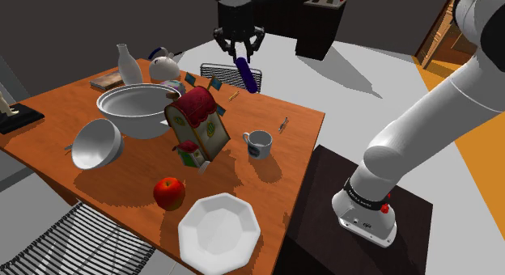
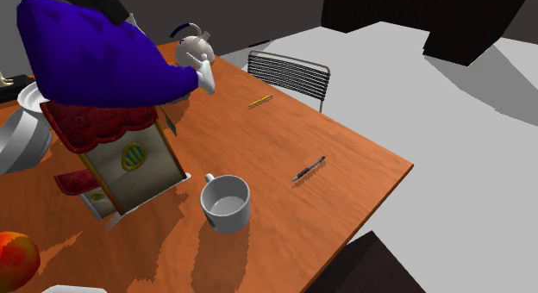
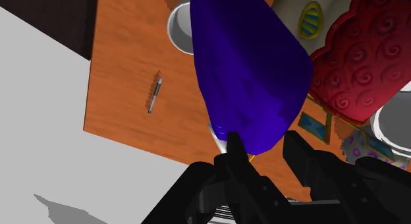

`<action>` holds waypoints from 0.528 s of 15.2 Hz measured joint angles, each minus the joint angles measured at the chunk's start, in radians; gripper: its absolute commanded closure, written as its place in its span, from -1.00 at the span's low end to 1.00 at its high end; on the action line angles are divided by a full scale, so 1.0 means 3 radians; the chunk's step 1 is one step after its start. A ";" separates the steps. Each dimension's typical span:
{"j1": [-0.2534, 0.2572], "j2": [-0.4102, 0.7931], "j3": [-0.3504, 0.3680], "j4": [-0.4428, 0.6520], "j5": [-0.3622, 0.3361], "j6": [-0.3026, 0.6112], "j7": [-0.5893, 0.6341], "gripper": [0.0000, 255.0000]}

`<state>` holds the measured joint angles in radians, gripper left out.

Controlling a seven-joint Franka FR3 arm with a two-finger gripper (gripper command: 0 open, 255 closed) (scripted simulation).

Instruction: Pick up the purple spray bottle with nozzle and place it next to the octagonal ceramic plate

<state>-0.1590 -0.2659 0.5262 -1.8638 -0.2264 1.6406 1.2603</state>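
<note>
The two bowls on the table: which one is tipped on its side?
The smaller bowl, farther toward the shoulder view's left: it leans with its opening facing sideways. The bigger bowl beside it sits upright, opening upward.

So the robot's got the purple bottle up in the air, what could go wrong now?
The gripper clasps the purple spray bottle by one end only, so it might slip out. The way to the white octagonal plate passes over the tilted birdhouse and the mug; carried low, the bottle could knock them. The plate sits near the edge of the table beside an apple, so the bottle could roll off.
</note>
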 measured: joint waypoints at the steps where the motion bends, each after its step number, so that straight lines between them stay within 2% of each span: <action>1: 0.0029 -0.0051 0.0029 -0.0044 0.0031 -0.0015 0.0048 1.00; 8: 0.0227 -0.0083 0.0411 0.0056 0.0155 -0.0280 0.0559 1.00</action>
<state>-0.0907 -0.2909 0.6494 -1.8471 -0.1799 1.5565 1.4282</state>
